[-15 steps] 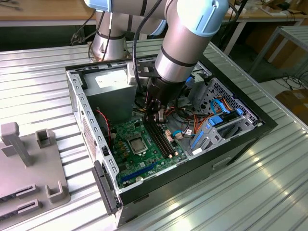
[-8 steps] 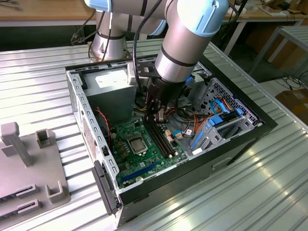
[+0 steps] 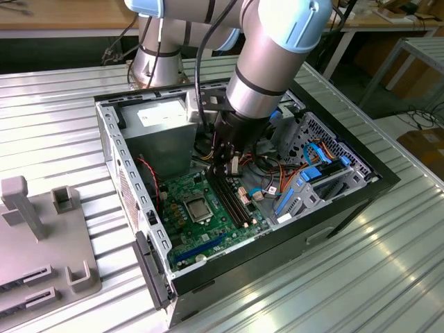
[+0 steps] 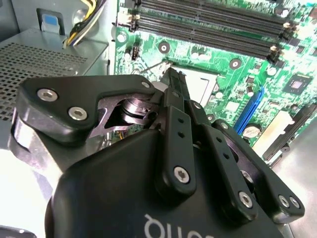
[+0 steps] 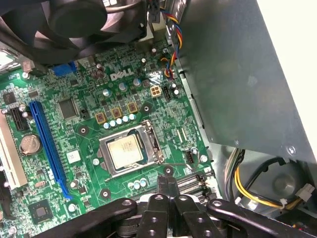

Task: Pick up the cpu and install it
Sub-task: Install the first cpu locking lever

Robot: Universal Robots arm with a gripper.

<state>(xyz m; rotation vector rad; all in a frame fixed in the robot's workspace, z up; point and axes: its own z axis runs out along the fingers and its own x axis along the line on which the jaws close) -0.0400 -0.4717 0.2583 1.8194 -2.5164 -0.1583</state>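
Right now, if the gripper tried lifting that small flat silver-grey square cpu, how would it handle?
The small flat silver-grey square cpu looks rigid and probably light. It sits low inside the metal-framed square socket, so side grips seem awkward. The gripper, fingers together, hangs beside the socket; the smooth metal top may be slippery.

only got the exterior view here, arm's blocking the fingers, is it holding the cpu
Observer: No. In the second wrist view the gripper is shut with nothing between its tips.
Operator: so where's the cpu
Observer: In the first wrist view the cpu lies flat inside the socket, metal top up.
Operator: gripper over it?
Observer: No, the tips are off the socket's side, by the memory slots.
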